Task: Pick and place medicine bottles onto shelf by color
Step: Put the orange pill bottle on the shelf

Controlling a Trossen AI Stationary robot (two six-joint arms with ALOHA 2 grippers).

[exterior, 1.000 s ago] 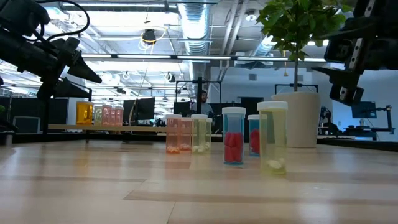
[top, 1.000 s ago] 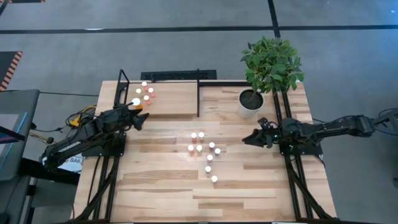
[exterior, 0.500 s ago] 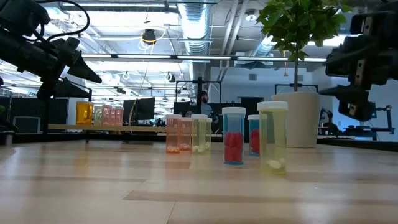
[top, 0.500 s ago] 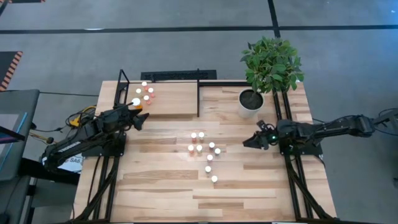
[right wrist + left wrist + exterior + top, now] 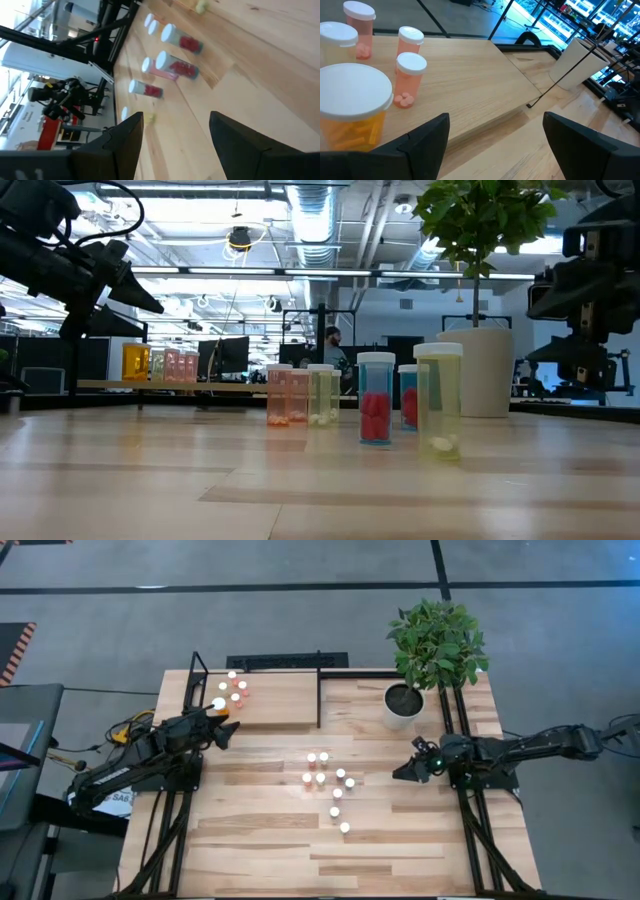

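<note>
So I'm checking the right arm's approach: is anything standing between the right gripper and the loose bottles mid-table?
Nothing visible: only bare tabletop lies between the open right gripper and the loose bottles. The plant pot stands off to the side.

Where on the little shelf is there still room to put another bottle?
The shelf is bare from its middle to the black upright on its right. Its left end is crowded with medicine bottles, with the open left gripper just in front. The right gripper, also open, hangs beside the table cluster.
</note>
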